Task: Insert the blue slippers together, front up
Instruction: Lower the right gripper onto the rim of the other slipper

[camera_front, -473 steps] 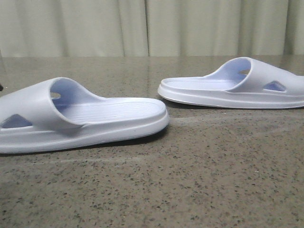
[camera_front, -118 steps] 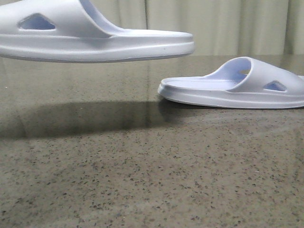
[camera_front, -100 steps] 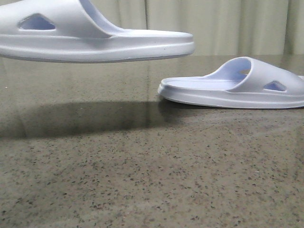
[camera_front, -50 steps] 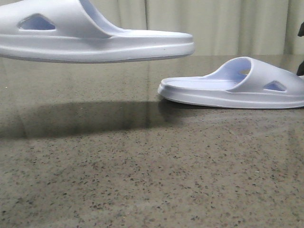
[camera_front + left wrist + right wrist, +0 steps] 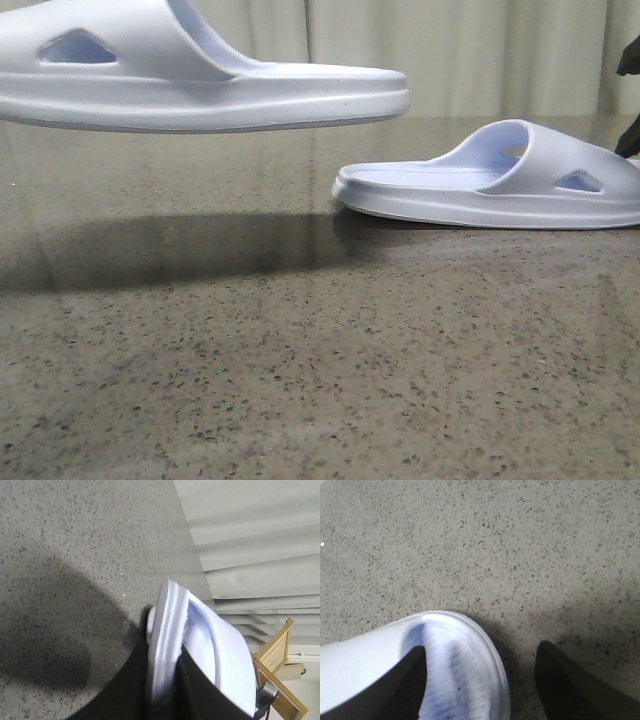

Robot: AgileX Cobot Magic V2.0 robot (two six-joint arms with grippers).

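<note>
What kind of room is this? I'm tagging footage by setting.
Probably an indoor lab or test room: a speckled stone-look table, pale pleated curtains behind it, and a wooden chair at the side.

Left end effector clamped shut; right end effector apparently spread wide.

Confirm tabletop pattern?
Grey-brown speckled stone tabletop, dark flecks throughout; clearest in the right wrist view.
</note>
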